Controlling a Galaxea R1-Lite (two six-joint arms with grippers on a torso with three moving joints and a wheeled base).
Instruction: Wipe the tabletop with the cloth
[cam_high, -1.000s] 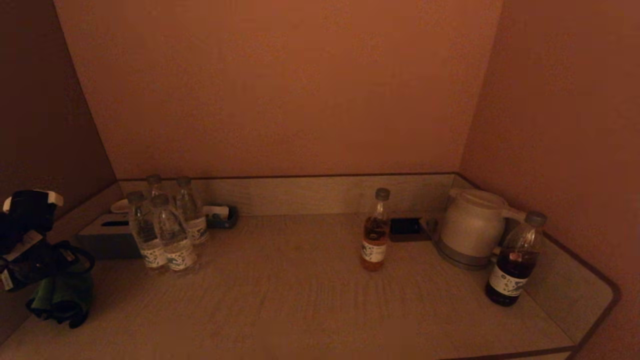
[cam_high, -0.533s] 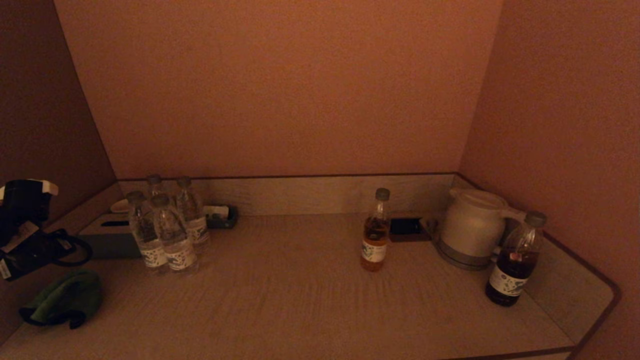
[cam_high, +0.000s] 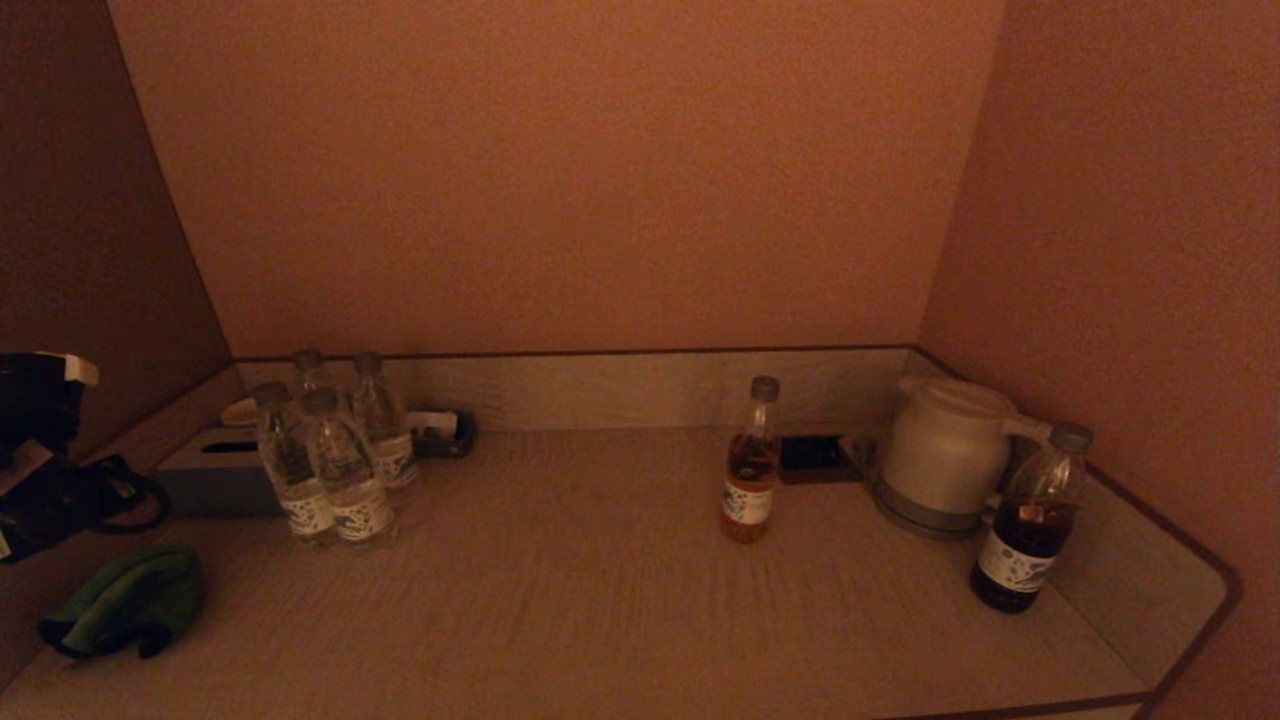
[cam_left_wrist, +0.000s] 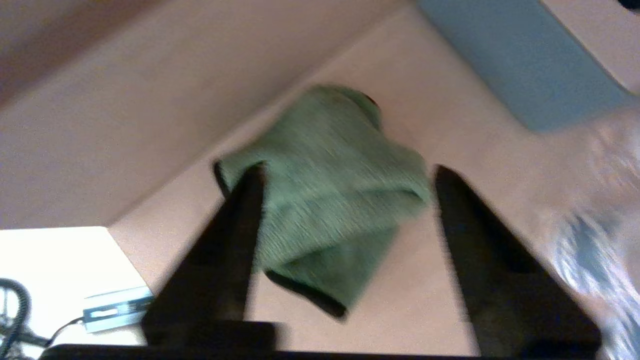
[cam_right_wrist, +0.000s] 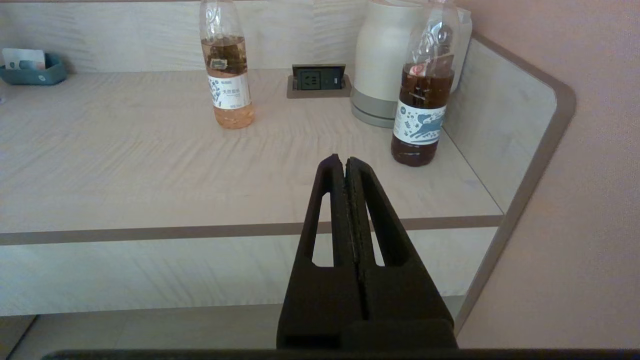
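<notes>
Left gripper (cam_left_wrist: 345, 170) hangs spread wide, seemingly just above the green cloth (cam_high: 125, 605) lying loose on the tabletop (cam_high: 620, 620), right gripper (cam_right_wrist: 345, 162) clenched empty.

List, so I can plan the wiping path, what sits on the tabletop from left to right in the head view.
green cloth → tissue box → cluster of water bottles → small tray → orange drink bottle → power socket → kettle → dark drink bottle.
</notes>
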